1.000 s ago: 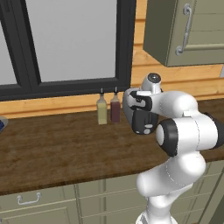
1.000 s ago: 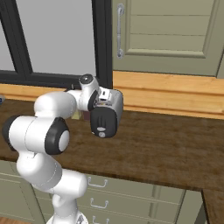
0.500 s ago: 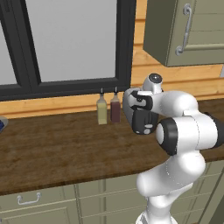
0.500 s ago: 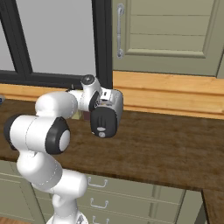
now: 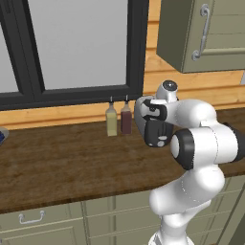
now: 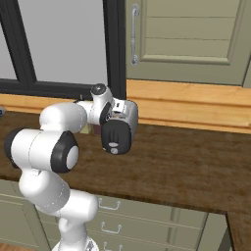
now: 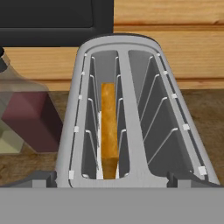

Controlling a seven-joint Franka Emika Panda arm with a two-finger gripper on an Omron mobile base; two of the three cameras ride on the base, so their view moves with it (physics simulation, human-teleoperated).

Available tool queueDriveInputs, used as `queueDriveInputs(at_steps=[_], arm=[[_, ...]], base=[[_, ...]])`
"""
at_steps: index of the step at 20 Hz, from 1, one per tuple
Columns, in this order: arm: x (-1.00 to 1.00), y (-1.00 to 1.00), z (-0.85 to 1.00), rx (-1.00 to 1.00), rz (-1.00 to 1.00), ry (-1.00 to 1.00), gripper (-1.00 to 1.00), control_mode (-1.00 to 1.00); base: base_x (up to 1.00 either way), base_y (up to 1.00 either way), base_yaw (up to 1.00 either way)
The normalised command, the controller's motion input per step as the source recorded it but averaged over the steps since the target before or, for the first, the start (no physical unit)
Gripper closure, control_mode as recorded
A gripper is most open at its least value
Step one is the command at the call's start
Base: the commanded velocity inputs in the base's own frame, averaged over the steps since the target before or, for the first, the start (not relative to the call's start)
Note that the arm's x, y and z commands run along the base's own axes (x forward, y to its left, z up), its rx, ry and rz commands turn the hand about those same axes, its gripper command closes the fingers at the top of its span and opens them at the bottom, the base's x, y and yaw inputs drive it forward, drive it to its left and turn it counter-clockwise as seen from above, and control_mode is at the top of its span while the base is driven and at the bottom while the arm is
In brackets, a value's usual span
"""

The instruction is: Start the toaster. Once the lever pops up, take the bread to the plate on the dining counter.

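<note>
The toaster (image 7: 131, 109) is seen from above and very close, both slots facing the hand camera. The bread (image 7: 109, 127) stands on edge in the left slot, its top edge golden brown and below the slot's rim. The right slot is empty. My gripper (image 7: 112, 181) hovers just over the near end of the toaster, open, with its dark fingertips (image 7: 43, 179) wide apart at either side. In the base views the toaster (image 5: 154, 122) (image 6: 120, 128) sits at the back of the counter, its black end panel and grey knob toward the cameras. The plate and dining counter are out of view.
Two bottles stand left of the toaster against the wall, an olive one (image 5: 111, 121) and a dark red one (image 5: 126, 118) (image 7: 30, 118). The dark wood counter (image 5: 62, 162) has drawers below. A black-framed window (image 5: 76, 48) and a wall cabinet (image 5: 206, 33) hang above.
</note>
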Motion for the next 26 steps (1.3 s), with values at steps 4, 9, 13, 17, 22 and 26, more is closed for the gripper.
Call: queueDriveInputs(at_steps=[4,9,13,17,22,26], arm=[[0.0,0.0,0.0,0.0,0.0,0.0,-1.0,-1.0],[0.0,0.0,0.0,0.0,0.0,0.0,-1.0,-1.0],[0.0,0.0,0.0,0.0,0.0,0.0,-1.0,-1.0],[0.0,0.0,0.0,0.0,0.0,0.0,-1.0,-1.0],[0.0,0.0,0.0,0.0,0.0,0.0,-1.0,-1.0],[0.0,0.0,0.0,0.0,0.0,0.0,-1.0,-1.0]], base=[[0.0,0.0,0.0],[0.0,0.0,0.0],[0.0,0.0,0.0],[0.0,0.0,0.0],[0.0,0.0,0.0],[0.0,0.0,0.0]])
